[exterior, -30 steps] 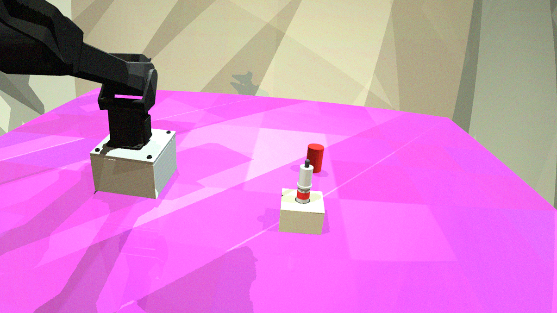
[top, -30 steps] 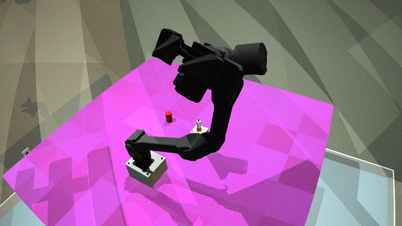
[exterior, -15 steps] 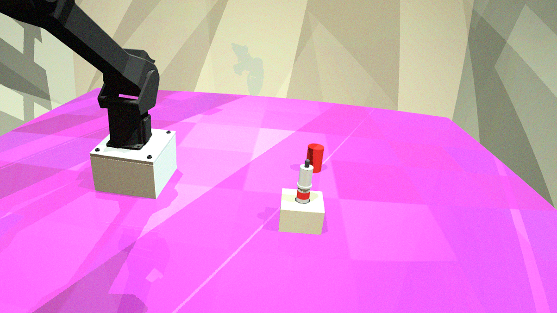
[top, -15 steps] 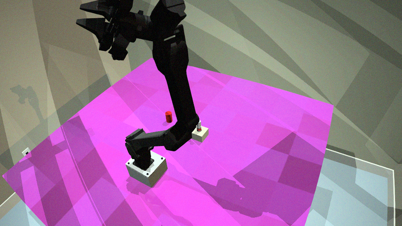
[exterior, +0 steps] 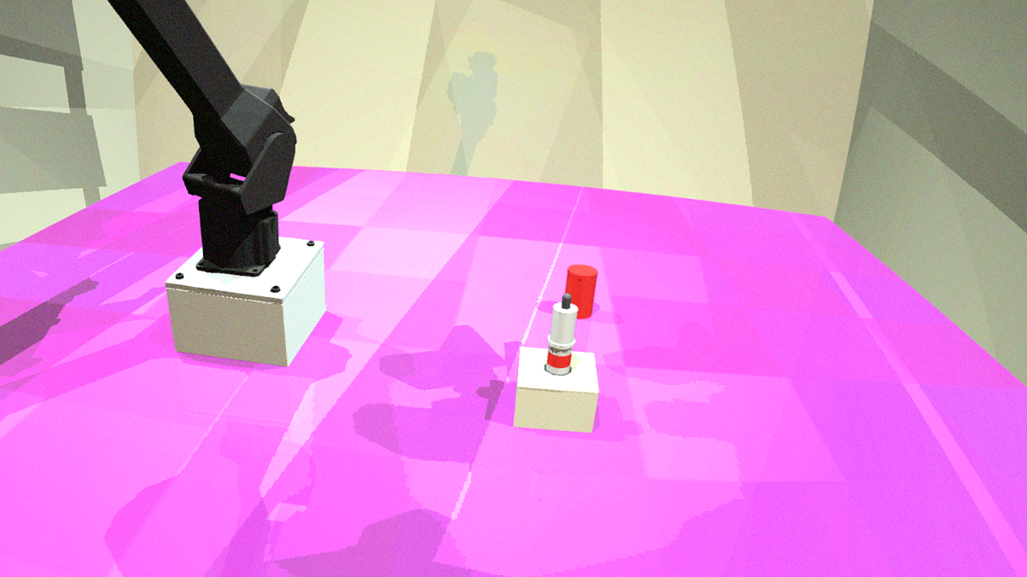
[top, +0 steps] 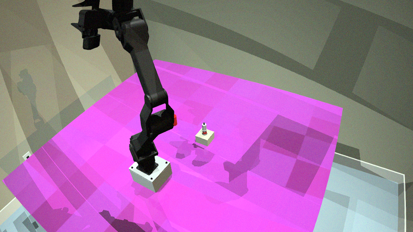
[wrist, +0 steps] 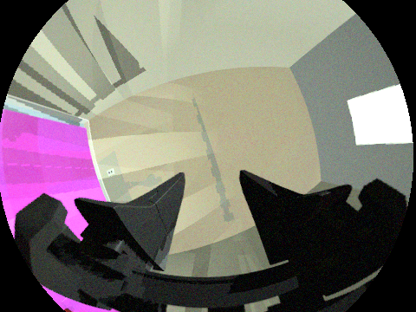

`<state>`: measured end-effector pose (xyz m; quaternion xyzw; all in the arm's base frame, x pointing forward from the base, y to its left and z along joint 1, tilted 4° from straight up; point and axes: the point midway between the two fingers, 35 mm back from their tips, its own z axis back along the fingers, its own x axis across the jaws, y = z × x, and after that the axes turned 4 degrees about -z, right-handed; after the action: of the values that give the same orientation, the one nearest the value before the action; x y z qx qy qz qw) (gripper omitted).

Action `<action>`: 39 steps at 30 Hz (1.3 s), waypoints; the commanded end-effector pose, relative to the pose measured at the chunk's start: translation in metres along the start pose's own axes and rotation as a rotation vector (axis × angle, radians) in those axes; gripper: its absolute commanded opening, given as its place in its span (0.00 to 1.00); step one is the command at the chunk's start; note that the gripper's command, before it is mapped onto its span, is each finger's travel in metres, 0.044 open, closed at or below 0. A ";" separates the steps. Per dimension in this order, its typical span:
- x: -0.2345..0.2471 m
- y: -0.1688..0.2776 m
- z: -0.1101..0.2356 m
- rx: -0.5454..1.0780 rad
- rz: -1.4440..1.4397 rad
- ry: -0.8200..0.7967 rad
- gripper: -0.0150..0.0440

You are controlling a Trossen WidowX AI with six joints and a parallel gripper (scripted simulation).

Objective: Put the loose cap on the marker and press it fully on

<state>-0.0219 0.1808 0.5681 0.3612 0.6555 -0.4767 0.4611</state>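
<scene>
Looks like we're barely at step one: the pincer hangs partly open and empty way up off the table, while the red cap sits just behind the marker in its block, so the next move is swinging down over that cap.

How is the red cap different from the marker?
The cap is all red; the marker is mostly white with a red band and a dark tip. The cap is short and fat; the marker is thin. The cap stands on the table; the marker sits in the holder block. Both stand upright, with nothing touching them.
</scene>
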 end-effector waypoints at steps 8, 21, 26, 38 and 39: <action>0.048 0.160 -0.038 0.476 -0.574 -0.042 0.69; 0.144 0.333 0.006 1.110 -1.313 0.130 0.69; 0.177 0.374 0.042 1.315 -1.512 0.263 0.69; 0.293 0.442 0.174 1.995 -1.977 0.789 0.69; 0.303 0.444 0.186 2.058 -2.002 0.846 0.69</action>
<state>0.3320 0.1774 0.1737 0.0459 0.1800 -0.7598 -0.6231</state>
